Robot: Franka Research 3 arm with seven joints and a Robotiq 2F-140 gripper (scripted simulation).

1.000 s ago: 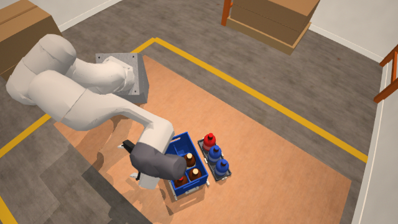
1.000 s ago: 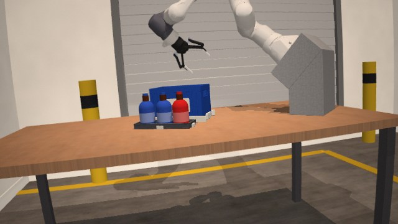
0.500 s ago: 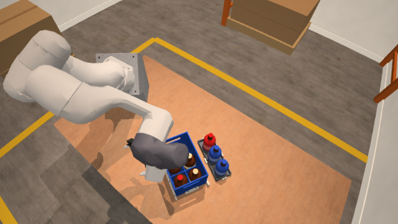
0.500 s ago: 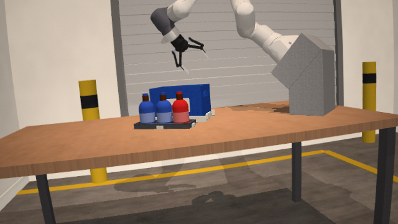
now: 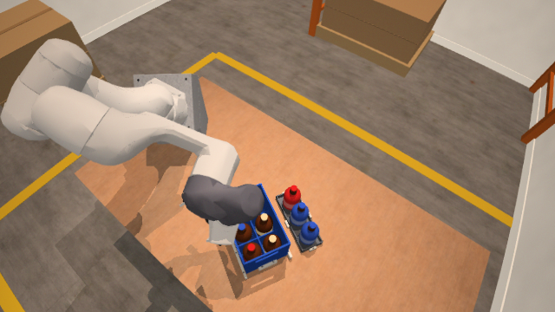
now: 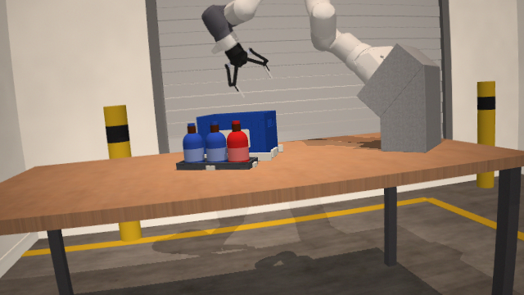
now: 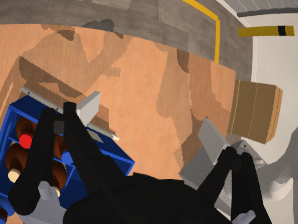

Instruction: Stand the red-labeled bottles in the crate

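Observation:
A red-labeled bottle (image 5: 291, 198) (image 6: 237, 142) stands upright at the end of the dark tray (image 5: 309, 248) (image 6: 192, 165), beside two blue-labeled bottles (image 5: 299, 214) (image 5: 310, 233) (image 6: 215, 142) (image 6: 193, 143). The blue crate (image 5: 264, 260) (image 6: 262, 127) (image 7: 113, 156) stands right next to the tray. It holds brown bottles with blue (image 5: 242, 232), cream (image 5: 264, 221) (image 5: 272, 242) and red (image 5: 251, 250) (image 7: 25, 140) caps. My gripper (image 6: 250, 75) (image 7: 152, 114) is open and empty. It hangs tilted, high above the crate. In the top view the wrist hides its fingers and the crate's far cells.
The grey robot pedestal (image 5: 191, 91) (image 6: 405, 111) stands on the wooden table (image 5: 368, 225) (image 6: 286, 176) behind the crate. Yellow bollards (image 6: 117, 131) (image 6: 485, 123) and cardboard boxes (image 5: 381, 26) stand off the table.

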